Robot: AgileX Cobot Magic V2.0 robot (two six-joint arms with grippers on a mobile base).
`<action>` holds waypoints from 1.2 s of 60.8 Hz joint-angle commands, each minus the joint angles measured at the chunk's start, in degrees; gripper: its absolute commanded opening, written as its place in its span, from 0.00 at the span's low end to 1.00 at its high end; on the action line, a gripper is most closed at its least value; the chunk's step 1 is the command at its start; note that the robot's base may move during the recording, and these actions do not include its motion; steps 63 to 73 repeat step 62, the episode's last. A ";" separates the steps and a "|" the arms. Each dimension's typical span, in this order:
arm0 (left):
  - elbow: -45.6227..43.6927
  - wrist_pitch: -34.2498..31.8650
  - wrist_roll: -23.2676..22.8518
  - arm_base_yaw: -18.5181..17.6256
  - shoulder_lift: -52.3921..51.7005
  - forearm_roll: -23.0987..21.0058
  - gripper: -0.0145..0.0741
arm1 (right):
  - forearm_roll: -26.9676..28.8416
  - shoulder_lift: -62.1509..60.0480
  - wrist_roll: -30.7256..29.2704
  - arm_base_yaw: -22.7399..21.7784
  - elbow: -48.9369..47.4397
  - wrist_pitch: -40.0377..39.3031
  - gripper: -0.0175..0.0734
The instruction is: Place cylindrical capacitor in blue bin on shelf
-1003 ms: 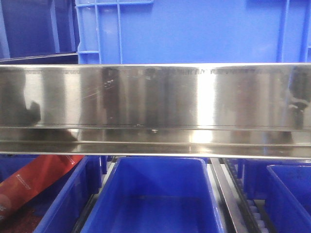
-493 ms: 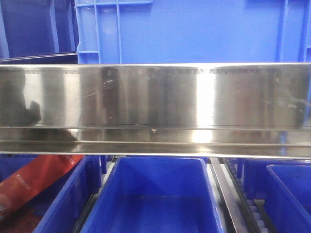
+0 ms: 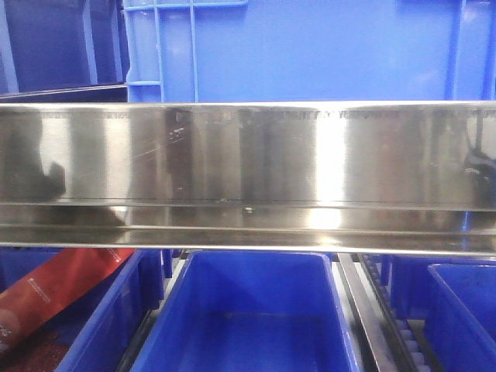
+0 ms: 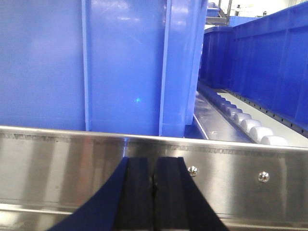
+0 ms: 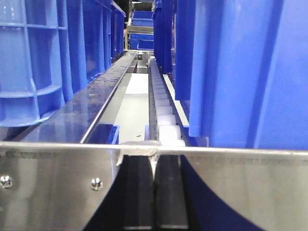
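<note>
The landmark is the shelf [image 3: 248, 155], whose broad stainless front rail runs the full width of the front view. A line of stamped or etched characters runs along the rail's top edge; it is too faint and blurred to read. The steel is brushed and bright, with vertical glare bands, fine scratches left of centre and dim dark reflections at both ends.

Above the rail stands a large blue crate [image 3: 310, 50] with ribbed walls. Below the rail sits an open blue bin [image 3: 248, 310]; only a few specks show on its floor. Left of that bin, also below the rail, a red packet [image 3: 54, 294] lies slanted in a neighbouring bin; it carries small white print, not legible.

In the left wrist view the left gripper [image 4: 154, 185] is in front of the rail, its two black fingers [image 4: 137, 192] pressed together with only a thin seam between them and nothing seen held. Two screws [image 4: 192, 170] sit in the rail just right of the fingers. A track of white rollers [image 4: 250, 130] runs back beyond the rail.

In the right wrist view the right gripper [image 5: 154, 187] is likewise against the rail, fingers together (a narrow pale line divides them).

The cylindrical capacitor is not visible in any view; I cannot tell where it is.
</note>
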 commanded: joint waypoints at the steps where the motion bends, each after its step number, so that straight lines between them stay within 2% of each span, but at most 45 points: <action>1: -0.08 -0.90 -0.04 -0.28 -0.28 -0.20 0.06 | -0.36 -0.16 0.11 -0.21 0.10 -1.32 0.01; 73: -0.08 -0.90 -0.04 -0.28 -0.28 -0.20 0.06 | -0.36 -0.16 0.11 -0.21 0.10 -1.32 0.01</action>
